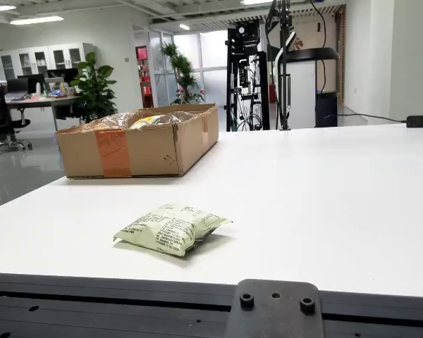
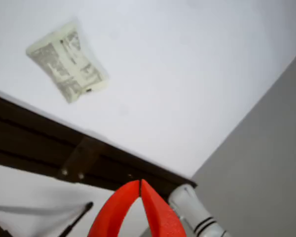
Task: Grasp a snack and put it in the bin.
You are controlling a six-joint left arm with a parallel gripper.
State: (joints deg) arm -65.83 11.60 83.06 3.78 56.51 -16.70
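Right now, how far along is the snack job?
Done: the cardboard box already holds some wrapped packets. In hand: nothing; the red gripper appears shut and empty, high above the table edge. Left: the pale green snack packet lies flat on the white table, apart from the box, not yet grasped or binned.

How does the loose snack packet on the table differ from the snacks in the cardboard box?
The pale green snack packet lies alone, flat on the white table near its front edge; the clear-wrapped snacks sit piled in the cardboard box farther back. All are sealed packets.
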